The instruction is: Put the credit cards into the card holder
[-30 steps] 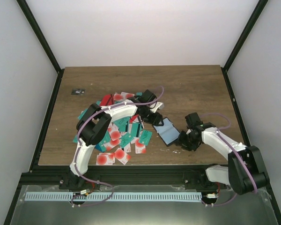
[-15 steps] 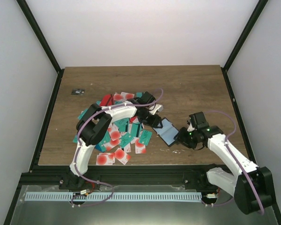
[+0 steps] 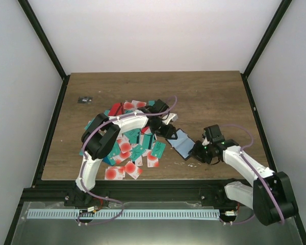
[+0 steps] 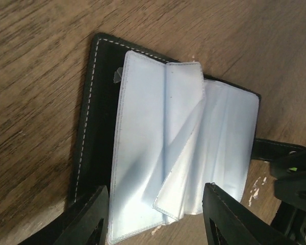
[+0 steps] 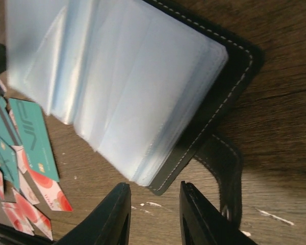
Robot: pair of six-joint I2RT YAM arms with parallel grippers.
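Sleeves point(image 4: 143, 143) of the black stitched folding card holder point(image 4: 94, 127) lie fanned on the wooden surface point(image 4: 41, 41) for loading; left hand point(image 4: 153, 217) spread above, right hand point(image 5: 153, 209) seemingly parted, empty.

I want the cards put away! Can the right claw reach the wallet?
Probably yes: the right claw hangs open right beside the wallet, with nothing between them.
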